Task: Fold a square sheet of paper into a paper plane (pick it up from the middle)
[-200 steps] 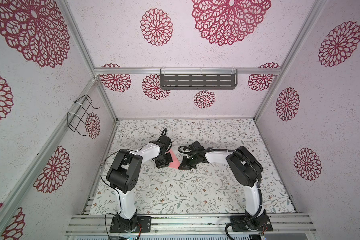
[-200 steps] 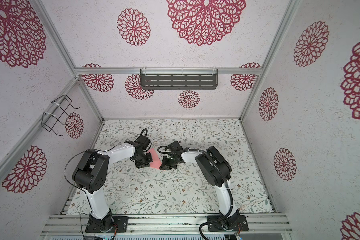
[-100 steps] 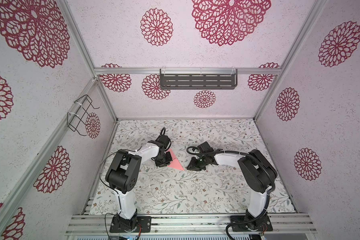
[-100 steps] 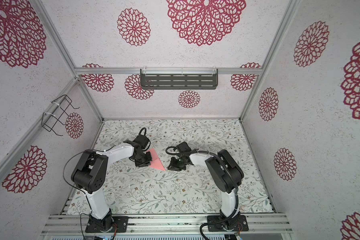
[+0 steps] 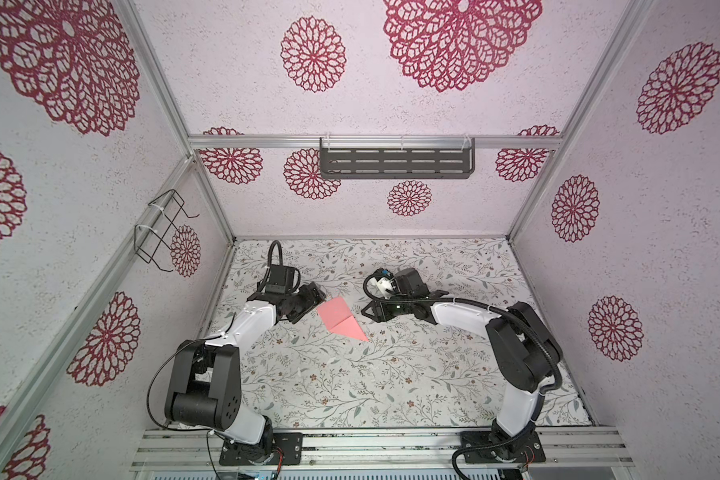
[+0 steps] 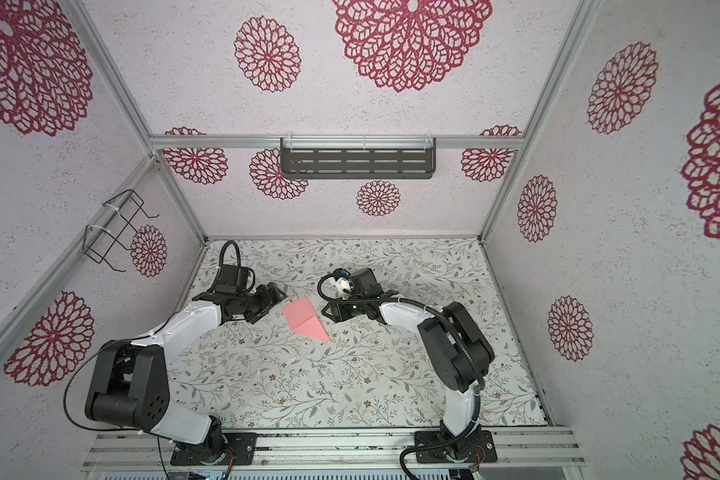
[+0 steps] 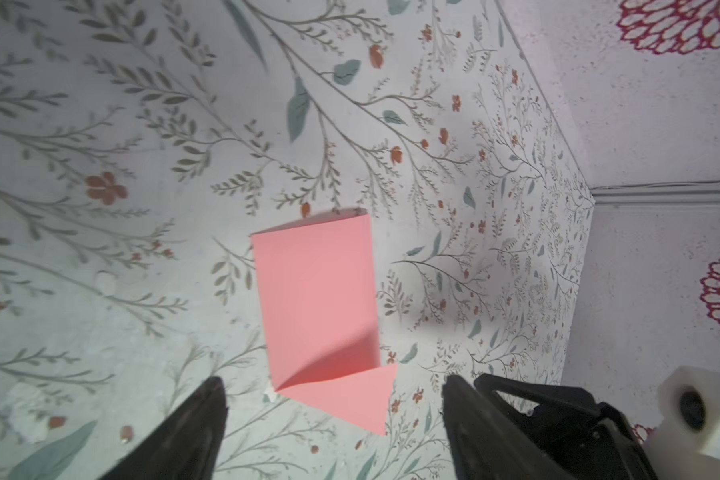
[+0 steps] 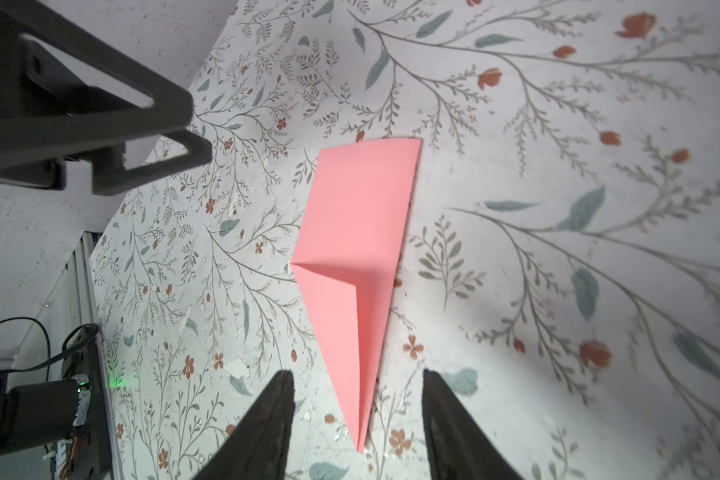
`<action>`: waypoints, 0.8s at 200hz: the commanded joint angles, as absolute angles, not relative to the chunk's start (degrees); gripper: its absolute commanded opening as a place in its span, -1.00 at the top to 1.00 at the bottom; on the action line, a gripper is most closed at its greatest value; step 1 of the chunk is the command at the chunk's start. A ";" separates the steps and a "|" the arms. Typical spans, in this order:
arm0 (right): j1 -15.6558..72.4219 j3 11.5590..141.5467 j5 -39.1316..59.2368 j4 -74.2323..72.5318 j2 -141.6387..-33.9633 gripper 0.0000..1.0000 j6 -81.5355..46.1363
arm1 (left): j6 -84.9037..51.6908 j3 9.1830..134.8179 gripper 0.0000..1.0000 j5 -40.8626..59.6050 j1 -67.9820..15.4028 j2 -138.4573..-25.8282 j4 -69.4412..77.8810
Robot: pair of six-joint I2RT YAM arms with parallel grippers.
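Note:
The salmon-pink sheet of paper [image 5: 338,316] [image 6: 305,319] lies partly folded on the floral mat, a flap standing up, with a square end and a pointed nose towards the front. Its crease shows in the right wrist view [image 8: 356,257]. My left gripper [image 5: 309,305] [image 6: 272,306] stands open just left of the square end, not touching it; in its wrist view [image 7: 333,382] the paper [image 7: 316,286] lies ahead of the spread fingers. My right gripper [image 5: 366,314] [image 6: 328,311] is open to the right of the paper, its fingers [image 8: 281,399] in the air behind the nose.
A grey slotted shelf [image 5: 395,163] hangs on the back wall and a wire rack [image 5: 163,232] on the left wall. Small white scraps [image 5: 333,359] lie on the mat in front of the paper. The enclosure walls close in on three sides.
Both grippers were shut at the paper a second ago. They have opened and risen, moving towards the back of the mat. The paper now lies free on the mat.

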State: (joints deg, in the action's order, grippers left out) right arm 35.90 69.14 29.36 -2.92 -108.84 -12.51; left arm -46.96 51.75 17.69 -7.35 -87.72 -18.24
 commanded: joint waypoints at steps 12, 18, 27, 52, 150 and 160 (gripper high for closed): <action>36.30 75.85 37.57 -2.78 -115.92 -0.03 -6.48 | -48.11 46.04 -0.98 21.66 -5.57 -83.75 -10.78; 36.30 76.91 38.60 -2.36 -117.14 -0.02 -6.38 | -48.44 45.20 -0.95 21.88 -5.48 -83.34 -10.26; 36.30 78.67 40.37 -1.82 -118.87 0.00 -6.24 | -48.73 44.35 -0.95 22.34 -5.47 -82.98 -9.61; 36.42 81.74 43.04 -0.87 -122.32 0.10 -6.92 | -49.46 42.88 -0.95 23.61 -5.42 -82.52 -8.77; 36.92 82.81 47.51 -2.95 -125.29 0.89 -10.54 | -54.06 39.50 -0.96 32.71 -6.00 -85.97 -1.41; 36.70 81.94 47.42 -4.99 -124.90 0.91 -11.95 | -54.61 39.19 -0.94 33.37 -6.60 -86.55 -0.41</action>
